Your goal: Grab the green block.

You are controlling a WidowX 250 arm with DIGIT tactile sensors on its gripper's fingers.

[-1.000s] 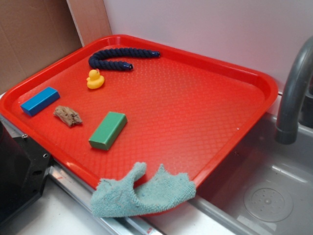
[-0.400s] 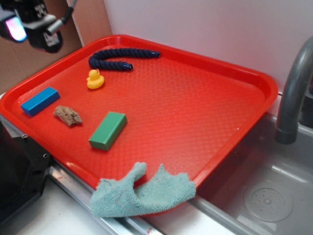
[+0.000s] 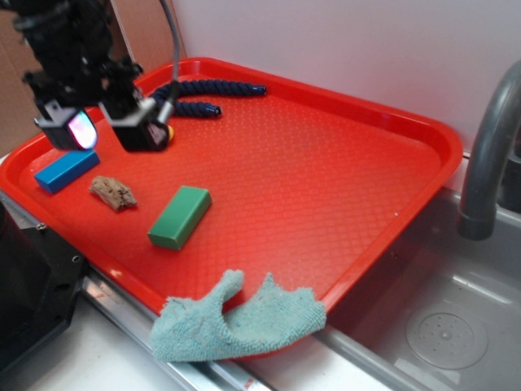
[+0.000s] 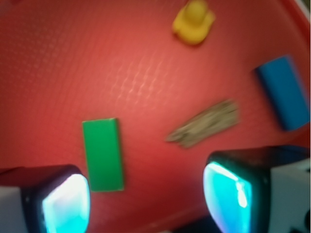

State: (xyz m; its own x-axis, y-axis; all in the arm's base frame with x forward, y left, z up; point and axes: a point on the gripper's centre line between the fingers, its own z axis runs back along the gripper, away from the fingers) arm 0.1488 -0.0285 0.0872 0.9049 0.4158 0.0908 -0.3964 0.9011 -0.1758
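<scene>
Red tray (image 3: 391, 175), arm lowered over it, fingers (image 3: 134, 130) spread, green block (image 3: 180, 217) unmoved

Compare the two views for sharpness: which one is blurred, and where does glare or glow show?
Exterior view: sharp, with soft glare on the tray. Wrist view: blurred throughout, the green block and duck soft-edged; the fingertips glow cyan.

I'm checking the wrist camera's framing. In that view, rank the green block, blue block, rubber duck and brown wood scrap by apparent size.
1. green block
2. blue block, partly cut off, so unsure against green
3. wood scrap
4. rubber duck, cropped at top
</scene>
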